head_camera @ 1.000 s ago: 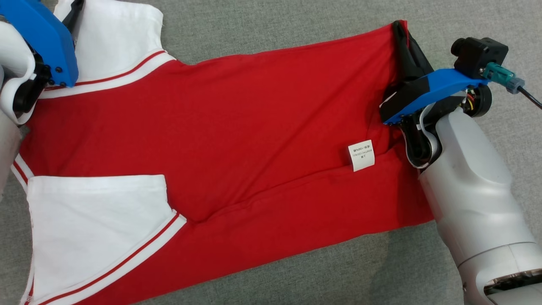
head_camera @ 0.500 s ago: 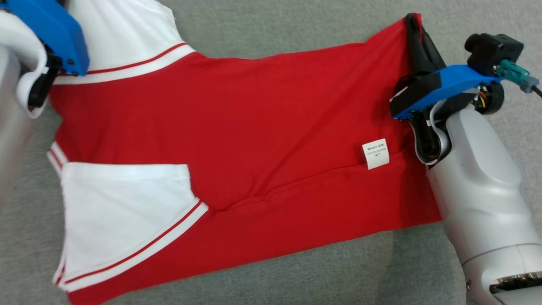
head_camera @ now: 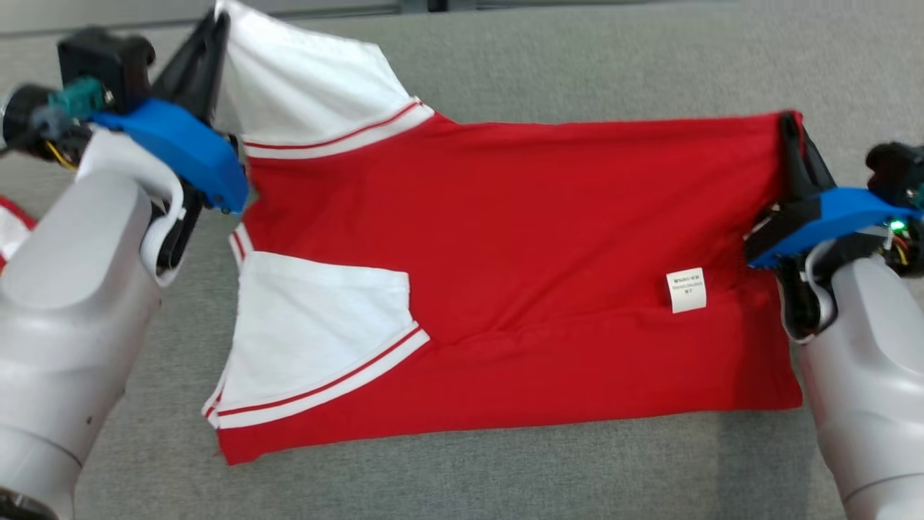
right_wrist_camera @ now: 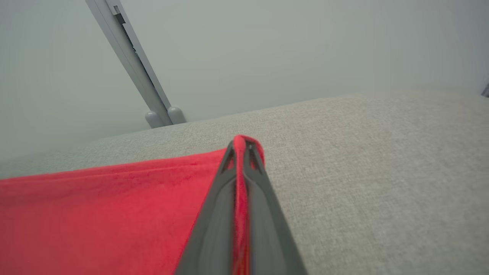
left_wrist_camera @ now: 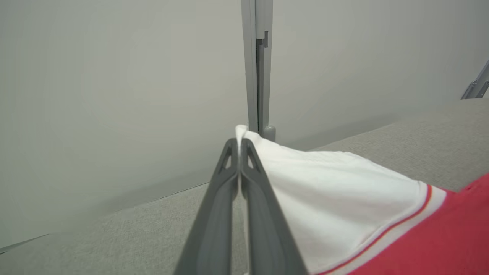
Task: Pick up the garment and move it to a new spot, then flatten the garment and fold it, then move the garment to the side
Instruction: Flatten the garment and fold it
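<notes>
Left gripper (left_wrist_camera: 239, 142) had come together within the last second. Its two dark fingers, apart before, now pinched the tip of the far white sleeve. Head camera had swung as well, so the shirt's shift in frame was not counted as a move of the shirt.

Surface: grey woven fabric surface (head_camera: 577, 65), plain, reaching out past every side of the red short-sleeved shirt with white sleeves and red-striped trim (head_camera: 541, 231). Shirt lay spread on it, sleeves toward the robot's left and hem toward its right. A small white printed label (head_camera: 686, 290) sat near the hem. Behind the shirt stood a pale blank wall (left_wrist_camera: 114, 76) and a grey upright metal post (left_wrist_camera: 256, 57).

Right gripper (right_wrist_camera: 244, 143): fingers pressed tight on the shirt's far hem corner, red cloth wrapped over the tips. Far edge of the shirt ran nearly straight from the far sleeve to the right gripper.

Room: bare grey fabric beyond the shirt's far edge, along its near edge, and past the hem.

Hidden: the right wrist covered part of the hem. Label print was too small to read. A scrap of red-and-white cloth (head_camera: 7, 224) left of the shirt was cut off by the frame and could not be identified.
</notes>
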{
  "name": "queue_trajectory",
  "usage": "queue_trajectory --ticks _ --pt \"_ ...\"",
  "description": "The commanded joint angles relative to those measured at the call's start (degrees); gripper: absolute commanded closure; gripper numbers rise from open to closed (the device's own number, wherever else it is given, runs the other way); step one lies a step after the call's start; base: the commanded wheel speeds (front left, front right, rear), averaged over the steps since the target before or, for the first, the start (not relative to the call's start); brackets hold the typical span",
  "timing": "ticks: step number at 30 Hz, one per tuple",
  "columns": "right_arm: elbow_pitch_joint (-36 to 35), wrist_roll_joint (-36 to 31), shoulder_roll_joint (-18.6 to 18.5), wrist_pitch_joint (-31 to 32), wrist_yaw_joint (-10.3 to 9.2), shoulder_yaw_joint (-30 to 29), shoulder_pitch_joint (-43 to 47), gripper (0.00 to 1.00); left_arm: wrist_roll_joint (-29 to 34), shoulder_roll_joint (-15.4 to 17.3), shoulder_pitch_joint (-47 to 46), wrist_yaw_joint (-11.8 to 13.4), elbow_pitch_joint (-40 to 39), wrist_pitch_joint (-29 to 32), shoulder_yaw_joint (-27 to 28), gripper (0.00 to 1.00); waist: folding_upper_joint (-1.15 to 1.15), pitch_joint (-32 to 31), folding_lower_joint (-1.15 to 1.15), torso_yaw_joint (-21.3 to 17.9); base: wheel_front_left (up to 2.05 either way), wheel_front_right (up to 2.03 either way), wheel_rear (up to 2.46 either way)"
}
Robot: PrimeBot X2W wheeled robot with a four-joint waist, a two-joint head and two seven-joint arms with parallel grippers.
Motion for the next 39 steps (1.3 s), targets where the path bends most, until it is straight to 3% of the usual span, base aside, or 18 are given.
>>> queue_trajectory --ticks 1,8,17,27,39 --pt "0.3 0.1 -1.0 -0.2 -0.02 -0.6 1.2 1.0 0.0 0.2 1.4 0.6 -0.9 -0.4 1.0 1.0 0.0 -0.8 0.01 0.3 0.0 0.0 0.0" --pt "-0.3 1.4 -2.4 -0.2 -0.02 -0.1 5.5 1.0 3.8 0.0 10.7 1.4 -8.6 -0.4 5.9 1.0 0.0 -4.5 0.01 2.0 0.0 0.0 0.0" --pt "-1.5 3.7 -2.0 -0.2 -0.02 1.3 14.3 1.0 7.1 -4.1 26.9 1.9 -14.6 -0.4 11.9 1.0 0.0 -11.2 0.01 3.5 0.0 0.0 0.0" --pt "-0.2 6.2 -2.1 -0.2 -0.02 0.6 22.2 1.0 9.8 -10.4 39.3 0.4 -13.1 -0.4 14.8 1.0 0.0 -15.4 0.01 4.7 0.0 0.0 0.0" --pt "-1.7 5.9 -1.3 -0.2 -0.02 -2.4 25.1 1.0 12.2 -14.3 48.2 -0.5 -13.3 -0.4 23.4 1.0 0.0 -17.2 0.01 4.9 0.0 0.0 0.0"
